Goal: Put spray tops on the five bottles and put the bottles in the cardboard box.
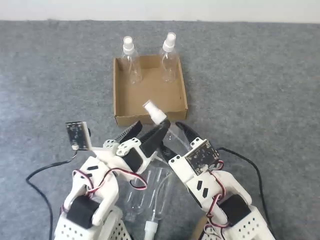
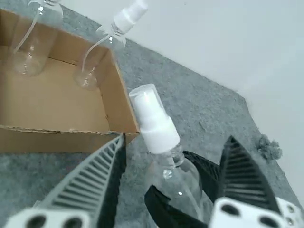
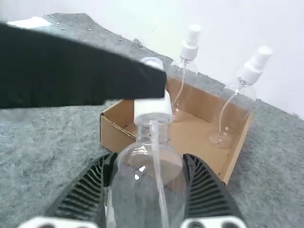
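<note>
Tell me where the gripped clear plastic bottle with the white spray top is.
High view: the bottle sits in the right gripper, just in front of the near wall of the brown cardboard box.

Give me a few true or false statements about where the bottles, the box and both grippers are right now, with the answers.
1. Two bottles with spray tops stand in the cardboard box. True.
2. The right gripper is shut on a third bottle bearing a spray top. True.
3. The left gripper is shut on that spray top. False: it is open, astride the top with gaps on both sides.
4. The third bottle is inside the box. False: it is held outside, by the near wall.
5. No bottles lie on the table. False: clear bottles lie on it.
</note>
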